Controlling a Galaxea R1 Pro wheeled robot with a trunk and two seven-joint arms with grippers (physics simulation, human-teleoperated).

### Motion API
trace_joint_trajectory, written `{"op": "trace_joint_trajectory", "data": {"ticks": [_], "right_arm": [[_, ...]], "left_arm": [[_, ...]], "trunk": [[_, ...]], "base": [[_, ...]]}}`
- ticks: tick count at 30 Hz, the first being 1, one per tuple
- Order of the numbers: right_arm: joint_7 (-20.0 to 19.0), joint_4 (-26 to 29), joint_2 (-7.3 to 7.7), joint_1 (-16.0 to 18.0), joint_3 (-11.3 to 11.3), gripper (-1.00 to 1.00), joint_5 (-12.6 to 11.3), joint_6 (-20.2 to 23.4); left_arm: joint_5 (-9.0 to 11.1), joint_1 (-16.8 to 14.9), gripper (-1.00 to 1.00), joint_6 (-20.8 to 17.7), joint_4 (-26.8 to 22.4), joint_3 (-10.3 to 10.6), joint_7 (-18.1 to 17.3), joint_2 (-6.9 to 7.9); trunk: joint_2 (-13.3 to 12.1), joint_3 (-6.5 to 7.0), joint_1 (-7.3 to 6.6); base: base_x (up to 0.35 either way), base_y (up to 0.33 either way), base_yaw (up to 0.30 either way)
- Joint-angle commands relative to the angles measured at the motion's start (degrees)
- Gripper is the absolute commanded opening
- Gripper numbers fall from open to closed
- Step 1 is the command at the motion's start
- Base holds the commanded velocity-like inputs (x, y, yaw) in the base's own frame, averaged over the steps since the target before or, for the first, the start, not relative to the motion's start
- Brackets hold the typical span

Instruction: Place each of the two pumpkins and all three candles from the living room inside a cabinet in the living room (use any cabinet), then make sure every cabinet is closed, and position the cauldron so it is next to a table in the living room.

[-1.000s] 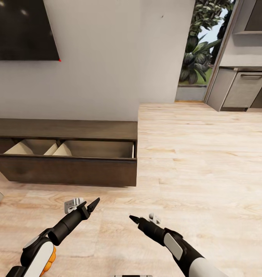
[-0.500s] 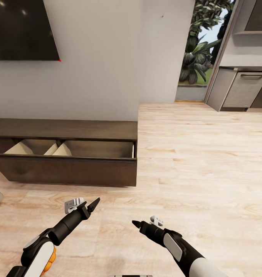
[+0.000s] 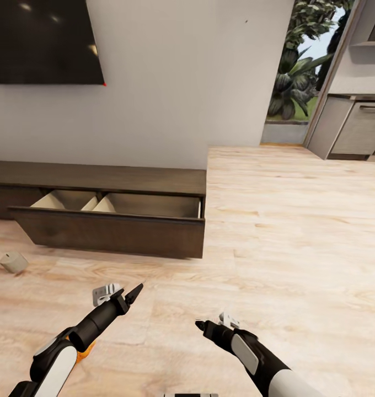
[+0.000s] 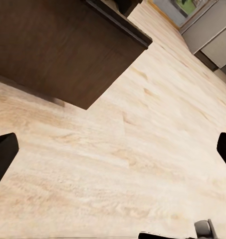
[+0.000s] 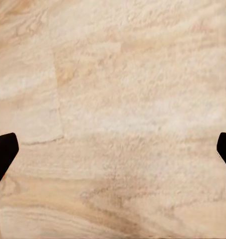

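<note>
Head view: long low cabinet (image 3: 116, 179) of dark brown wood against the pale wall, left of centre. One drawer (image 3: 113, 231) is pulled out, handleless front, pale beige inside split by slanted dividers.

Candle (image 3: 14, 262), a short stubby beige cylinder, stands upright on the floor (image 3: 298, 231), near the drawer's left end and just in front of it. It sits well apart from both grippers, to the far left of the left gripper (image 3: 121, 293).

Left gripper hovers over bare planks, in front of the drawer and short of it; one dark pointed fingertip and a grey bracket show. In the left wrist view the two black fingertips (image 4: 3, 154) sit at opposite edges of the picture, so the jaws stand wide, nothing between them but floor and the drawer's near corner.

Right gripper (image 3: 212, 325) hangs low over the floor, nearer the robot and right of the left one. Right wrist view gives the same spread: black tips (image 5: 3, 152) at either edge, wide apart, empty, pale wood grain below.

Something orange (image 3: 82, 348) peeks from under the left forearm; too hidden to name.

Floor is light wood plank, matte, wavy grain. Black glossy TV (image 3: 41, 41) hangs on the wall above the cabinet. Far right, a glass opening with green plants (image 3: 295, 71), then grey kitchen units (image 3: 355, 129).
</note>
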State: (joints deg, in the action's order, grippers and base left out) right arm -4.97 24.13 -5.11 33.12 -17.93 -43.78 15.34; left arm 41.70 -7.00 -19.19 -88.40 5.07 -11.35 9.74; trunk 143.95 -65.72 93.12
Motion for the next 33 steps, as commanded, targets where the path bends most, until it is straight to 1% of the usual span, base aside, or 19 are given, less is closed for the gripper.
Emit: {"op": "trace_joint_trajectory", "data": {"ticks": [1, 2, 4, 6, 7, 9, 10, 11, 12, 14, 15, 16, 17, 19, 20, 25, 33], "right_arm": [[1.3, 0.2, -0.04, 0.0, -0.2, 1.0, -0.2, 0.1], [3.0, 0.6, -0.18, 0.0, -0.3, 1.0, -0.2, 0.2], [4.6, 0.9, -0.3, 0.0, -0.4, 1.0, -0.1, 0.2], [5.3, 1.1, -0.37, 0.0, -0.5, 1.0, -0.1, 0.2], [5.8, 1.2, -0.42, 0.0, -1.0, 1.0, 0.0, 0.2], [6.4, 1.3, -0.46, 0.0, -2.2, 1.0, 0.1, 0.1], [7.4, 1.4, -0.48, 0.0, -3.9, 1.0, 0.3, -0.1], [8.0, 1.4, -0.5, 0.0, -4.7, 1.0, 0.4, -0.2], [9.5, 1.5, -0.54, 0.0, -6.1, 1.0, 0.5, -0.3], [11.8, 1.6, -0.73, 0.0, -7.4, 1.0, 0.6, -0.5], [13.0, 1.6, -0.92, 0.0, -7.9, 1.0, 0.6, -0.5], [13.5, 1.6, -1.0, 0.0, -8.1, 1.0, 0.7, -0.6], [14.2, 1.6, -1.11, 0.0, -8.4, 1.0, 0.7, -0.6], [14.6, 1.6, -1.18, 0.0, -8.6, 1.0, 0.8, -0.6], [15.0, 1.5, -1.2, 0.0, -8.8, 1.0, 0.8, -0.7], [15.2, 1.5, -1.22, 0.0, -9.5, 1.0, 0.9, -0.8], [15.4, 1.5, -1.33, 0.0, -10.2, 1.0, 0.8, -0.8]], "left_arm": [[0.5, 0.0, 1.0, -0.3, 0.0, 0.0, 0.0, 0.02], [0.5, 0.0, 1.0, -0.3, 0.0, 0.0, 0.1, 0.02], [0.6, 0.0, 1.0, -0.3, 0.0, 0.0, 1.1, 0.02], [0.6, 0.0, 1.0, -0.3, 0.0, 0.0, 2.3, 0.01], [0.6, 0.0, 1.0, -0.3, 0.0, -0.1, 3.8, 0.01], [0.6, 0.0, 1.0, -0.3, 0.0, -0.1, 5.4, 0.01], [0.6, 0.0, 1.0, -0.2, 0.0, -0.1, 6.8, -0.02], [0.7, 0.0, 1.0, -0.2, 0.0, -0.1, 7.5, -0.01], [0.7, 0.0, 1.0, -0.1, -0.1, -0.1, 8.8, 0.0], [0.8, 0.0, 1.0, -0.1, -0.1, -0.1, 10.8, 0.04], [0.8, 0.0, 1.0, -0.1, -0.1, -0.1, 12.2, 0.03], [0.8, 0.0, 1.0, -0.1, -0.1, -0.1, 13.0, 0.01], [0.8, 0.0, 1.0, -0.1, -0.1, -0.1, 14.7, -0.08], [0.8, 0.0, 1.0, 0.0, -0.1, -0.1, 16.3, -0.11], [0.8, 0.0, 1.0, 0.0, -0.1, -0.1, 18.0, -0.14], [0.8, 0.0, 1.0, 0.0, -0.2, 0.0, 19.2, -0.11], [0.8, 0.0, 1.0, 0.1, -0.3, 0.0, 19.2, -0.07]], "trunk": [[0.0, -0.11, -0.02], [0.0, -0.17, -0.02], [0.0, -0.29, -0.02], [0.0, -0.38, -0.02], [0.0, -0.4, -0.02], [0.0, -0.44, -0.02], [0.0, -0.45, -0.02], [0.0, -0.46, -0.02], [0.0, -0.46, -0.02], [0.0, -0.47, -0.02], [0.0, -0.47, -0.02], [0.0, -0.48, -0.02], [0.0, -0.48, -0.02], [0.0, -0.48, -0.02], [0.0, -0.48, -0.02], [0.0, -0.48, -0.02], [0.0, -0.48, -0.02]], "base": [[-0.085, 0.0, 0.189], [-0.055, 0.0, 0.193], [-0.036, 0.0, 0.188], [-0.02, 0.0, 0.142], [-0.011, 0.0, 0.081], [-0.008, 0.0, 0.058], [-0.005, 0.0, 0.033], [-0.004, 0.0, 0.026], [-0.002, 0.0, 0.017], [-0.002, 0.0, 0.011], [-0.001, 0.0, 0.006], [-0.001, 0.0, 0.004], [0.0, 0.0, 0.003], [0.0, 0.0, 0.002], [0.0, 0.0, 0.0], [0.0, 0.0, 0.0], [0.0, 0.0, 0.0]]}}
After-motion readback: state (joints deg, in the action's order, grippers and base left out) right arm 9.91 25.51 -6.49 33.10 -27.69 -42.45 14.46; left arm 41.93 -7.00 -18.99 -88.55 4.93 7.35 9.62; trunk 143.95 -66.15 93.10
